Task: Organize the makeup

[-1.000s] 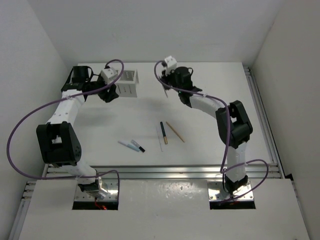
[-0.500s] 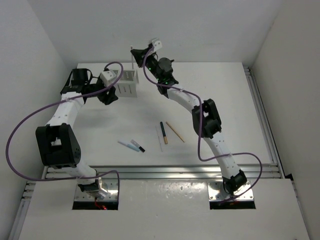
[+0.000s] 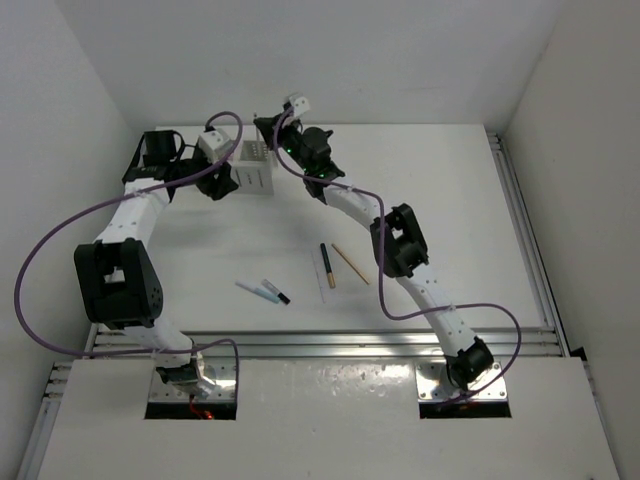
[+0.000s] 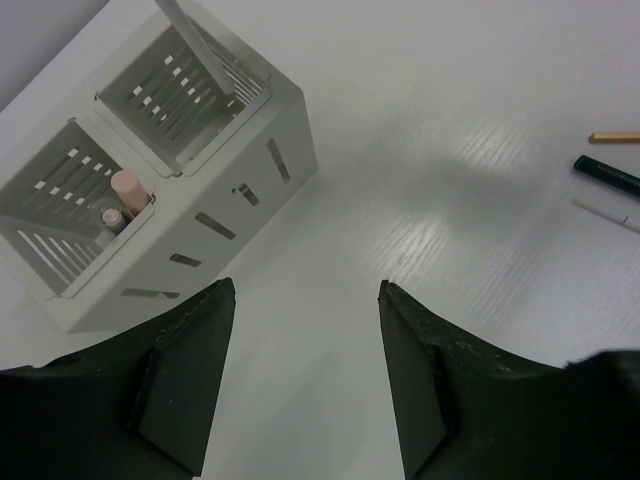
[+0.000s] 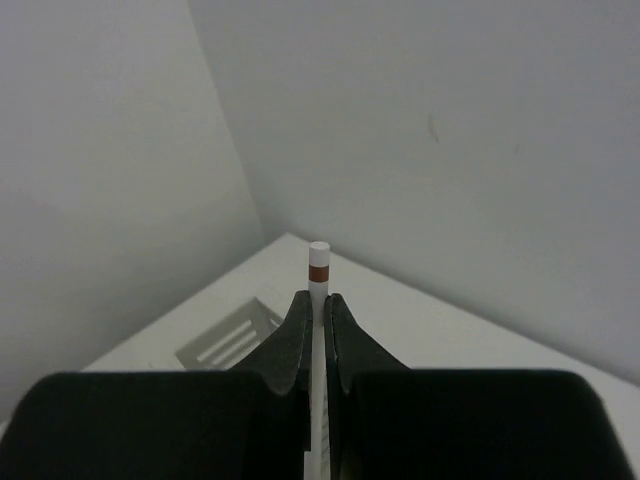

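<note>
Here, white stick over box holding pink stick.

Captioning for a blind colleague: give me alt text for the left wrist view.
A white slotted two-compartment box stands on the table beyond the open left gripper. One compartment holds a pink stick, a pale stick slants into the other, and a tan stick, dark stick and white stick lie at right.

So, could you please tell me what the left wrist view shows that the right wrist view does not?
Only left wrist: a pink stick standing in one compartment, three loose sticks on the table, and the open left end effector. Only right wrist: the right end effector shut on a white stick, brown-banded top showing. Both: the white slotted box.
</note>
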{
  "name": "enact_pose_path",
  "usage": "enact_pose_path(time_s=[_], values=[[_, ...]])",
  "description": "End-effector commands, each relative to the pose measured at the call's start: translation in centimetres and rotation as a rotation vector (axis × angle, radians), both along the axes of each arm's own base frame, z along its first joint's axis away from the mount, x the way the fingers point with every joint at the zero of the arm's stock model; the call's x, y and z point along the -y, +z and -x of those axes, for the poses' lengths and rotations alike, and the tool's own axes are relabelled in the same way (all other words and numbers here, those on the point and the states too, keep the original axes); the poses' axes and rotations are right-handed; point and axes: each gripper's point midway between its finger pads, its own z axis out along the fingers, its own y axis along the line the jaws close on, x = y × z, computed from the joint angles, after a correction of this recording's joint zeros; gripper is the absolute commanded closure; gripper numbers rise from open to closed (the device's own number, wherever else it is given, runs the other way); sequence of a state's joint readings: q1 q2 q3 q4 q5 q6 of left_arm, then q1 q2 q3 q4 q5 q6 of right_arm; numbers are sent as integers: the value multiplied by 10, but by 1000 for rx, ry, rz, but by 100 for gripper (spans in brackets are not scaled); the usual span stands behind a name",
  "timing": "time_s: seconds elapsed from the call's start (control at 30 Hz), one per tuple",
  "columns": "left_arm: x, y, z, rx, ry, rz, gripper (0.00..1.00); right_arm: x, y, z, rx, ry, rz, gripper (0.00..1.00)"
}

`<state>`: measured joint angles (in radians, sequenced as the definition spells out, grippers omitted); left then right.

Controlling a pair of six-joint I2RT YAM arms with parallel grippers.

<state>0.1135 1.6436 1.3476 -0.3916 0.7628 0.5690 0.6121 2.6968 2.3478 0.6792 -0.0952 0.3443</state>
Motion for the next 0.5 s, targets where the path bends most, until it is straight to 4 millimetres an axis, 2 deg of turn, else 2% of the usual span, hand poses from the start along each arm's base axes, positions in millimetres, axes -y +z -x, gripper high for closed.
enact_pose_path(time_s=[0.0,0.03,0.1,0.13,0.27,0.3,0.33,0.37,0.4,0.47], values=[[-4,9,3,32,5,13,35,-6,-6,1,-13,1,1,100],[-4,4,5,20,5,14,35,-10,-17,3,-26,9,16,100],[-4,5,7,22,5,14,35,-10,-22,2,-36,12,24,100],[-3,9,8,32,5,13,35,-12,-32,1,-50,16,33,100],[-3,9,11,32,5,13,35,-15,-40,6,-59,42,48,100],[-3,9,11,32,5,13,35,-15,-35,7,-52,43,42,97],[-3,9,11,32,5,13,35,-14,-31,7,-51,44,35,77],[-3,9,11,32,5,13,35,-14,-27,7,-50,48,27,67],[-3,13,12,41,5,11,35,-16,-24,9,-44,54,25,51],[-3,13,12,41,5,11,35,-17,-14,13,-24,62,26,45]])
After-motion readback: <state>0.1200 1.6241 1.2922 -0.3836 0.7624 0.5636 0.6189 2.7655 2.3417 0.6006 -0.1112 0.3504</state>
